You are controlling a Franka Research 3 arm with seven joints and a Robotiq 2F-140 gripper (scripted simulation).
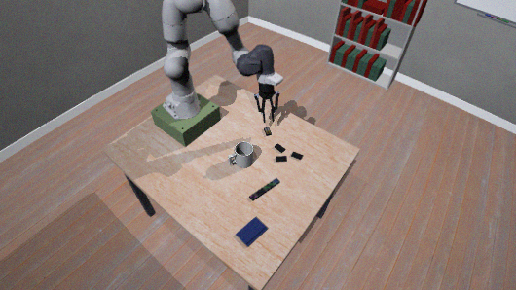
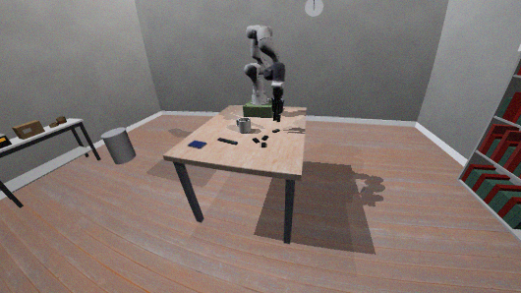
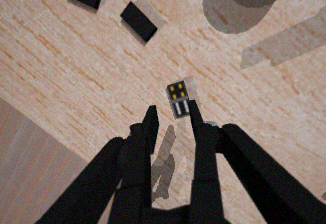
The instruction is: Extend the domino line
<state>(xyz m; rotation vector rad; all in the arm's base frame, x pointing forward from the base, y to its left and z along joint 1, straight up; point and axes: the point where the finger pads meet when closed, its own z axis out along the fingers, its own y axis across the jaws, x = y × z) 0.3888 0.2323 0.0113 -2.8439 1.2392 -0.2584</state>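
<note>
My gripper [image 1: 267, 114] hangs over the far side of the table, fingers down and a little apart with nothing between them; it also shows in the wrist view [image 3: 171, 114]. Just past the fingertips a small domino [image 3: 179, 99] [image 1: 267, 131] lies face up on the table, apart from the fingers. One half shows four yellow pips, the other two white bars. Three black face-down dominoes lie to its right [image 1: 279, 148], [image 1: 296, 155], [image 1: 280, 159]. The line of face-up dominoes [image 1: 264, 189] lies nearer the front.
A grey mug [image 1: 242, 154] stands left of the face-down dominoes. A blue flat pad [image 1: 251, 231] lies near the table's front edge. The robot's green base [image 1: 186, 119] is at the back left corner.
</note>
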